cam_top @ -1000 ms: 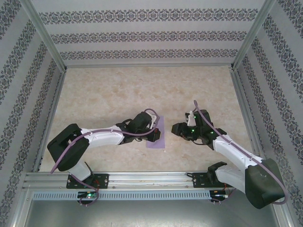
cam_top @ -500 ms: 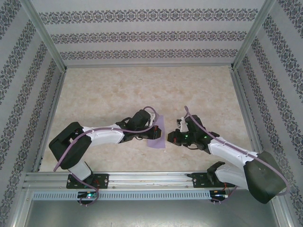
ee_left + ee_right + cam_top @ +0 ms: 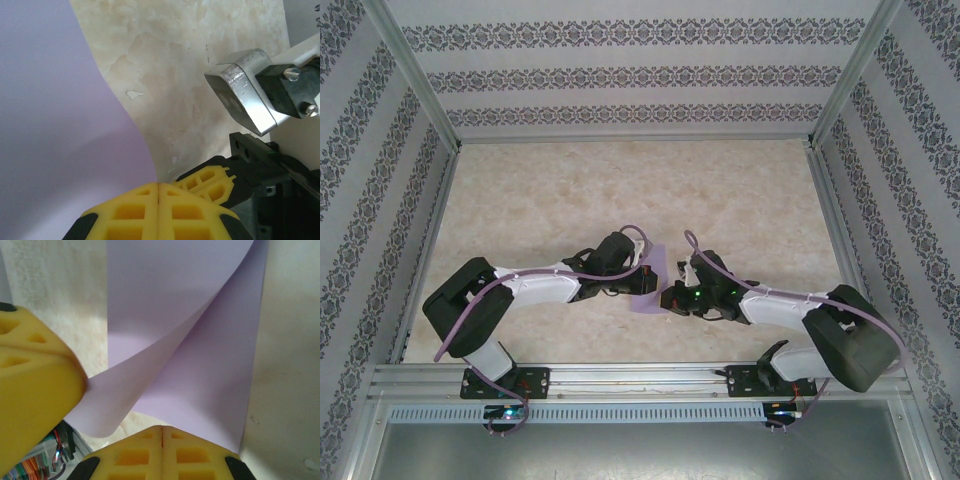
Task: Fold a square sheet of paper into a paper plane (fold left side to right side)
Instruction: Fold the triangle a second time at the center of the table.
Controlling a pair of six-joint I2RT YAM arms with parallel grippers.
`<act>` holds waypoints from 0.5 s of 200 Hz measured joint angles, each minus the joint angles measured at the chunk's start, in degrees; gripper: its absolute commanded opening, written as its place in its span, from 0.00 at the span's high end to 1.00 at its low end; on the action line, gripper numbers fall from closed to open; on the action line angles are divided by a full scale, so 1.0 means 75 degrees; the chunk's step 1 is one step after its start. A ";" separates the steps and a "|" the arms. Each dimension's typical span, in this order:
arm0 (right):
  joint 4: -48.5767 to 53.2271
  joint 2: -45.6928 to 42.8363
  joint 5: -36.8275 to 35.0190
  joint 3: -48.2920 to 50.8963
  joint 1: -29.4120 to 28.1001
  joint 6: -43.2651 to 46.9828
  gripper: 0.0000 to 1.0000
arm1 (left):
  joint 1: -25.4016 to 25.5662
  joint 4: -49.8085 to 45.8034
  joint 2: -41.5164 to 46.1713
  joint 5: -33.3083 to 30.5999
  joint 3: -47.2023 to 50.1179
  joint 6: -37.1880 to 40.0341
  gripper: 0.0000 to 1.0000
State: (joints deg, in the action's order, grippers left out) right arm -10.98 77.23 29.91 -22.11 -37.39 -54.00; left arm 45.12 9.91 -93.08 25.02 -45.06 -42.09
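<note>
Left pincer (image 3: 640, 281) has its yellow fingers (image 3: 140, 197) pressed together. The curled edge of the sheet of paper (image 3: 657, 264) runs straight into their seam, so it looks to be pinching a lifted flap. That lavender sheet lies on the table (image 3: 570, 190), a little toward six o'clock from the middle, with one layer flat and the other arching up off it. At the sheet's four o'clock corner the right pincer (image 3: 671, 298) is closed tight as well, tips at the near edge of the flat layer. Whether it grips the paper or merely pins it I cannot tell. Paper this thin is featherlight and floppy. It will likely bow, slide on the smooth top and crease wherever it is squeezed. I would take it by the very edge, near a corner, with the flat half held down.
</note>
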 measured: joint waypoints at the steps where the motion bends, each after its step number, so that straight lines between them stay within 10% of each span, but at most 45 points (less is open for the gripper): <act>1: -0.0003 0.0006 -0.0003 0.0000 0.0000 -0.0003 1.00 | 0.0000 0.0000 0.0000 -0.0003 0.0000 0.0000 1.00; 100: 0.0023 0.0525 -0.0239 0.0000 -0.0003 -0.0035 1.00 | -0.0050 -0.0035 0.0023 -0.0055 0.0166 0.0321 1.00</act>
State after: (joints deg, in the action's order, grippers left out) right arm -10.81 81.17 28.12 -22.11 -37.41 -54.26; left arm 44.75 9.65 -92.90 24.60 -43.81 -39.68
